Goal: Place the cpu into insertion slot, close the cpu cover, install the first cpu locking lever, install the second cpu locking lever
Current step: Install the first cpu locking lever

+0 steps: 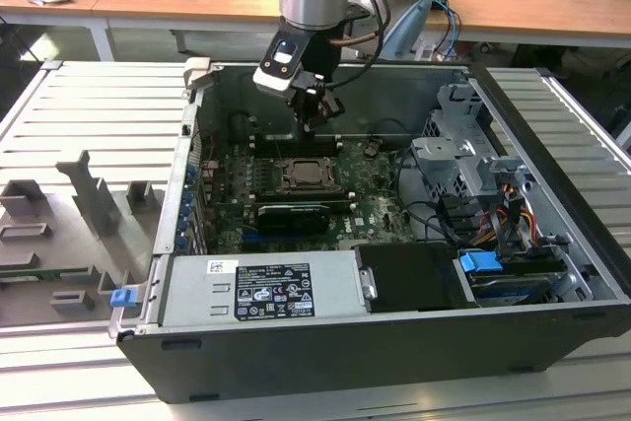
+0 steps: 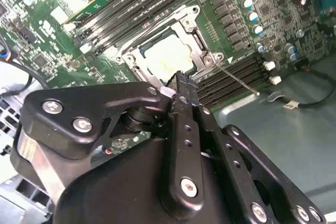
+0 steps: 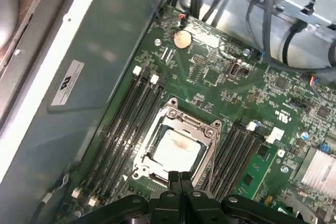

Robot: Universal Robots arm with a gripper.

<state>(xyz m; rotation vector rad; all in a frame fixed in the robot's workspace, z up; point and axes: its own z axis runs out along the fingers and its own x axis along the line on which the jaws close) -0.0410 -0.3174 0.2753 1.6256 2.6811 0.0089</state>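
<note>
The cpu (image 3: 176, 148) lies in the insertion slot (image 1: 309, 175) on the green board, its pale metal face (image 2: 167, 56) showing. The silvery cpu cover (image 3: 191, 124) lies flat around it as a frame (image 2: 197, 38). A thin wire lever (image 2: 239, 80) sticks out from one corner of the socket over the memory slots. My gripper (image 1: 317, 117) hangs a little above the board at the socket's far edge in the exterior view. Its black fingers are pressed together with nothing between them, just off the socket's rim in both wrist views (image 3: 180, 178) (image 2: 178, 81).
The open computer case (image 1: 552, 115) walls in the board. A long black card (image 1: 293, 214) lies just in front of the socket, with a power supply (image 1: 261, 288) nearer. A drive cage (image 1: 463, 145) and cables stand on the exterior view's right. Grey fixtures (image 1: 89, 194) sit outside the case.
</note>
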